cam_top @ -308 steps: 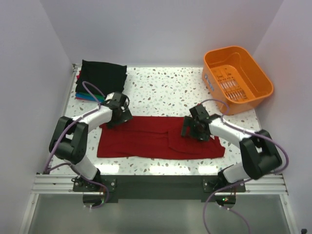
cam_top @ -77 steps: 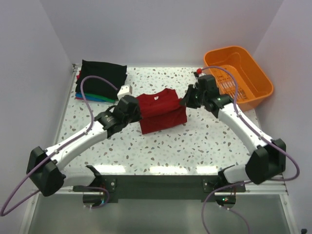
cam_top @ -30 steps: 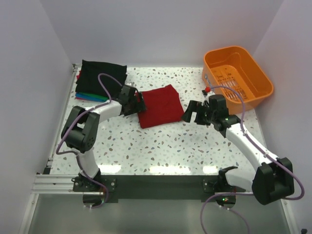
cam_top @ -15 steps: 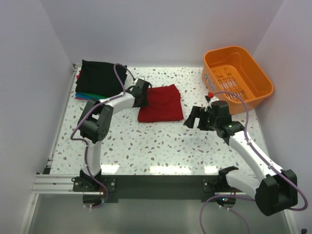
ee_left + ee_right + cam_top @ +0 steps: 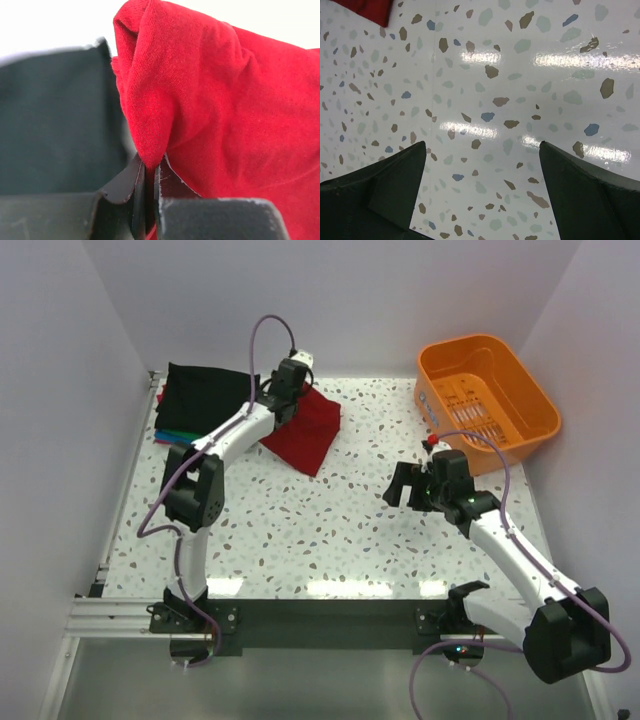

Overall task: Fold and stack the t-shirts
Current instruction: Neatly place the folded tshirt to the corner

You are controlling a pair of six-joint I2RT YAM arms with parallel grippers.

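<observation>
Just right of the stack [image 5: 205,400], at the desk's [image 5: 330,530] far edge, the folded red shirt [image 5: 308,435] is gripped by one thin ridge in the clenched left end effector [image 5: 149,175]. With so little cloth caught, it could be dropped or unfolded. The right end effector [image 5: 408,487] is held spread, empty.

One dark red t-shirt [image 5: 305,430] is counted, pinched in the left gripper [image 5: 149,172] jaws, one stack of folded t-shirts [image 5: 200,395], one orange basket [image 5: 510,450].
</observation>
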